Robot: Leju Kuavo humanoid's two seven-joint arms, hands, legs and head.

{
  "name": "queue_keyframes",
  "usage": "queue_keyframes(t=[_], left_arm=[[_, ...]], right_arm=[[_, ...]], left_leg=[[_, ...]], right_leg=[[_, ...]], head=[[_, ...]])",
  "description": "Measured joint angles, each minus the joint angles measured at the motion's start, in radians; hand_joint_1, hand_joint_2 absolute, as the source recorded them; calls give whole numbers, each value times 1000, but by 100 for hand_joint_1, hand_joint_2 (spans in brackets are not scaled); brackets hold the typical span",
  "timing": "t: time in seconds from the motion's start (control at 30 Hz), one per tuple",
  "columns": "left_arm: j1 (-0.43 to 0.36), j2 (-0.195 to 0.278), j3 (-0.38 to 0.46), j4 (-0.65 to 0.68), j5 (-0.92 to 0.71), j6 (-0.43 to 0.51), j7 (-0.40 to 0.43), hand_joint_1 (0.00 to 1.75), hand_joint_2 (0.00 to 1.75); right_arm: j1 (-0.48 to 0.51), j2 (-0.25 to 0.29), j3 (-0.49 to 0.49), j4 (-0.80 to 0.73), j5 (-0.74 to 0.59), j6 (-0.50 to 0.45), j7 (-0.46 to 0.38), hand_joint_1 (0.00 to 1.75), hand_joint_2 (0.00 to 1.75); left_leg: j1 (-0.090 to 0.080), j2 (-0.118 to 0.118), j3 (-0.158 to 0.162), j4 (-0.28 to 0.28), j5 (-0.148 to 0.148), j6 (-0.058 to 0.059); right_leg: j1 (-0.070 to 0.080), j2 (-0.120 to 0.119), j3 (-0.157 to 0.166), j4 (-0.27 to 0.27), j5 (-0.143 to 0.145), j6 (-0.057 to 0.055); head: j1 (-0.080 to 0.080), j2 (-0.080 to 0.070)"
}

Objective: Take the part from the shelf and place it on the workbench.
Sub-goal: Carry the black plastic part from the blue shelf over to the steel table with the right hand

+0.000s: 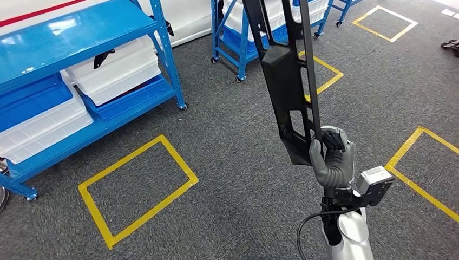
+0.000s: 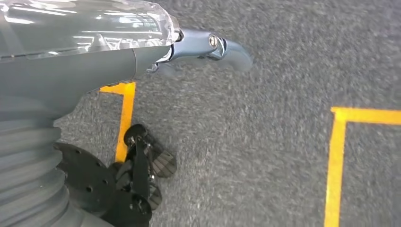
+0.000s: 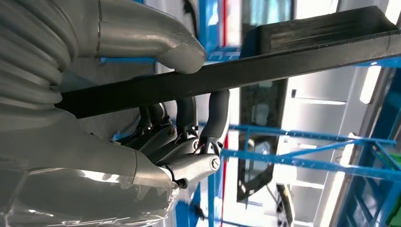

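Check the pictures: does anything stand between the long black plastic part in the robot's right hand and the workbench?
The workbench is out of frame, so that cannot be judged. The right hand already grips the long black plastic part.

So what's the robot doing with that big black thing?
Its right hand grips a long black part near its lower end and holds it up over the grey carpet. Blue shelves with white bins stand off to the left. The left hand hangs over the floor, holding nothing.

No readable text, labels, brands or numbers anywhere; yellow tape squares (image 1: 138, 189) on grey carpet floor unlettered.
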Motion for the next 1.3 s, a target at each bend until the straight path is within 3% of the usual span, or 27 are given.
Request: queue_keyframes(t=[0.07, 0.13, 0.2, 0.23, 0.27, 0.33, 0.4, 0.5, 0.57, 0.63, 0.7, 0.73, 0.77, 0.8, 0.87, 0.93, 1.0, 1.07, 1.13, 1.17, 1.23, 1.27, 1.3], left_arm=[[19, -6, -15, -27, 9, -14, 7, 0, 175], [40, -9, -20, -49, 4, -46, 17, 0, 175], [59, -9, -19, -67, -12, -96, 29, 0, 175], [67, -9, -17, -75, -23, -127, 34, 0, 175], [73, -9, -13, -83, -39, -162, 40, 0, 175], [82, -9, 3, -98, -79, -233, 51, 0, 175], [87, -8, 26, -115, -126, -287, 66, 0, 175], [92, -7, 57, -135, -181, -318, 94, 0, 175], [97, -7, 70, -145, -195, -321, 104, 0, 175], [102, -7, 79, -150, -204, -315, 114, 0, 175], [110, -7, 86, -156, -221, -295, 132, 0, 175], [114, -7, 88, -160, -234, -283, 142, 0, 175], [117, -7, 90, -164, -248, -272, 150, 0, 175], [119, -7, 91, -168, -263, -265, 156, 0, 175], [120, -6, 96, -176, -296, -258, 165, 0, 175], [122, -6, 103, -182, -320, -258, 172, 0, 175], [122, -6, 108, -187, -335, -259, 180, 0, 175], [126, 1, 111, -197, -349, -260, 237, 0, 175], [118, 47, 112, -189, -311, -297, 336, 0, 175], [93, 100, 121, -146, -272, -337, 357, 0, 175], [-1, 233, 173, 63, -215, -410, 265, 0, 175], [-48, 296, 208, 193, -208, -423, 175, 0, 175], [-86, 345, 241, 315, -209, -417, 86, 0, 175]], right_arm=[[10, 0, -37, -8, 3, 18, -1, 166, 175], [14, 1, -68, -8, 4, 31, -3, 166, 175], [21, 1, -90, -6, 1, 39, -3, 166, 175], [24, 1, -99, -4, -2, 41, -3, 166, 175], [26, 0, -105, -3, -4, 43, -4, 166, 175], [27, -1, -111, -2, -7, 42, -6, 166, 175], [26, -2, -110, 2, -9, 31, -12, 166, 175], [28, -6, -104, 5, -10, 7, -20, 166, 175], [28, -7, -99, 6, -11, 0, -20, 166, 175], [27, -8, -94, 6, -12, -2, -20, 166, 175], [31, -8, -87, 6, -12, -8, -20, 166, 175], [36, -8, -84, 4, -13, -12, -20, 166, 175], [43, -8, -82, 1, -13, -15, -20, 166, 175], [51, -8, -82, -5, -13, -17, -20, 166, 175], [68, -7, -83, -26, -13, -18, -19, 166, 175], [84, -5, -84, -51, -13, -17, -19, 166, 175], [103, -4, -86, -70, -12, -18, -19, 166, 175], [124, -2, -95, -92, -4, -45, -37, 166, 175], [162, 10, -120, -133, -7, -107, -86, 166, 175], [194, 20, -141, -165, -26, -124, -108, 166, 175], [258, 46, -203, -228, -79, -89, -121, 166, 175], [274, 58, -234, -251, -91, -58, -115, 166, 175], [279, 68, -258, -266, -85, -41, -109, 166, 175]], left_leg=[[6, 27, 9, -20, 10, 3], [6, 54, 12, -24, 11, 4], [7, 82, 12, -22, 7, 1], [9, 95, 12, -21, 4, -3], [13, 107, 13, -18, 0, -9], [17, 129, 17, -9, -11, -26], [16, 144, 22, -4, -22, -43], [18, 158, 35, -5, -31, -61], [23, 119, 22, 38, -67, -67], [22, 69, -36, 164, -134, -62], [15, 56, -101, 287, -172, -53], [12, 54, -114, 300, -161, -46], [7, 50, -110, 276, -131, -38], [2, 39, -92, 222, -90, -27], [-2, -10, -43, 94, -26, -7], [-4, -37, -17, 30, -11, -3], [-4, -13, -8, 14, -8, -4], [0, 16, 2, -4, -1, 2], [1, 41, 8, -12, 0, 6], [2, 50, 9, -12, -1, 7], [6, 65, 9, -11, -4, 1], [8, 76, 12, -10, -8, -5], [10, 93, 17, -9, -14, -13]], right_leg=[[2, -48, -24, 49, -35, 12], [-8, -103, -81, 165, -97, 26], [-25, -121, -124, 254, -124, 40], [-33, -127, -120, 247, -111, 48], [-40, -135, -93, 202, -82, 55], [-45, -168, -16, 65, -29, 67], [-40, -184, 20, 1, -19, 60], [-34, -157, 16, 3, -24, 33], [-34, -139, 17, 0, -22, 17], [-30, -120, 18, -2, -22, 4], [-20, -94, 19, -1, -24, -3], [-14, -80, 21, 0, -24, -5], [-9, -65, 24, 0, -25, -6], [-6, -52, 28, 0, -26, -8], [0, -28, 31, 1, -28, -8], [-4, -3, 25, 2, -26, -1], [-10, 13, 19, 1, -22, 10], [-7, -29, 4, 33, -44, 20], [-6, -95, -46, 137, -101, 26], [-10, -111, -79, 201, -129, 28], [-17, -120, -113, 265, -139, 33], [-21, -124, -104, 245, -119, 37], [-26, -135, -75, 188, -88, 42]], head=[[0, 0], [1, 0], [1, 0], [1, 0], [1, 0], [1, 0], [1, 0], [0, 0], [0, 0], [0, 0], [0, 0], [0, 0], [0, 0], [0, 0], [0, 0], [0, 0], [0, 0], [0, 0], [0, 0], [0, 0], [0, 0], [0, 0], [0, 0]])
